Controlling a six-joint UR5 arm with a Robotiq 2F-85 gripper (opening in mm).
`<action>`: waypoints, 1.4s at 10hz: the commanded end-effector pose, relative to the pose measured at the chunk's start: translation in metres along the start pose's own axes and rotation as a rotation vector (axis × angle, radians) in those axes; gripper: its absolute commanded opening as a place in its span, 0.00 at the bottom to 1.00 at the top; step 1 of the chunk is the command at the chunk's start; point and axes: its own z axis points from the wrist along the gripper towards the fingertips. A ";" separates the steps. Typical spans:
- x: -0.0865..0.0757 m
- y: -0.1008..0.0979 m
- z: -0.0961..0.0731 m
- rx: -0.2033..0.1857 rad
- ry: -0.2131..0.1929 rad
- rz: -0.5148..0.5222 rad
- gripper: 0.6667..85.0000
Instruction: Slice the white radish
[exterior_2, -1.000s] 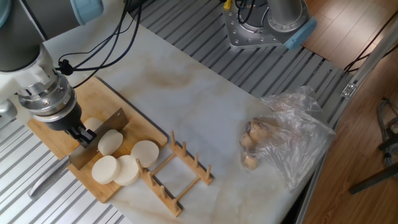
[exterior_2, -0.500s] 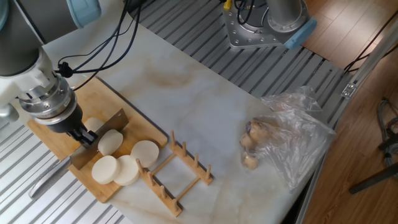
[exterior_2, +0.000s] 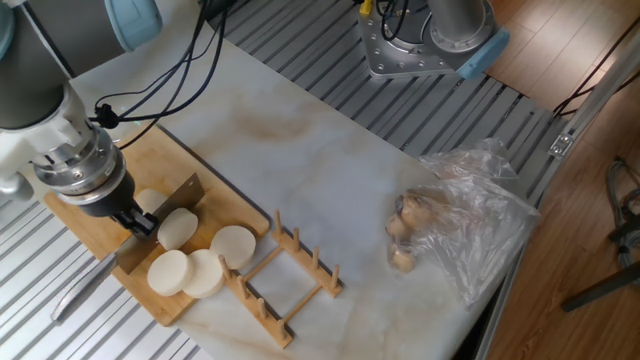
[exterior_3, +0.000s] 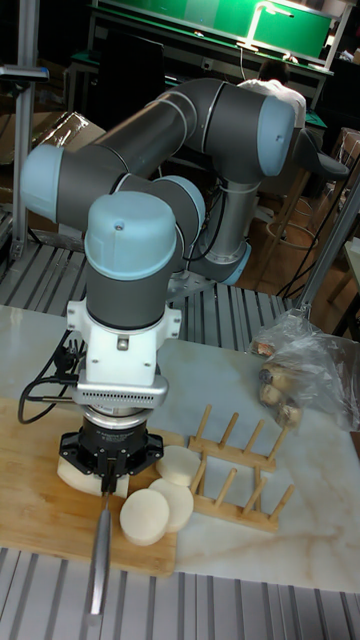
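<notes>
On the wooden cutting board (exterior_2: 150, 160) the white radish shows as a short stub (exterior_2: 150, 201) and several round discs (exterior_2: 205, 262). My gripper (exterior_2: 138, 222) is shut on the spine of a steel knife (exterior_2: 155, 221) that stands on its edge between the stub and the nearest disc. The knife's handle (exterior_2: 78, 291) points off the board's near edge. In the tall fixed view the gripper (exterior_3: 106, 482) hangs over the stub (exterior_3: 72, 474), with the knife handle (exterior_3: 98, 556) below it and the discs (exterior_3: 150, 509) to its right.
A wooden dish rack (exterior_2: 285, 275) lies right beside the discs at the board's edge. A clear plastic bag (exterior_2: 470, 220) with brownish lumps sits at the right of the marble slab. My arm's base (exterior_2: 425, 40) stands at the back. Cables (exterior_2: 170, 75) trail behind my arm.
My gripper and the knife have barely moved. The discs and stub stay where they were.
</notes>
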 end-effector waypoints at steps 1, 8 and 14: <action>0.000 0.002 0.001 -0.011 0.000 0.010 0.15; 0.000 0.002 0.003 -0.011 0.002 0.014 0.15; 0.002 -0.002 -0.018 -0.003 0.005 0.055 0.01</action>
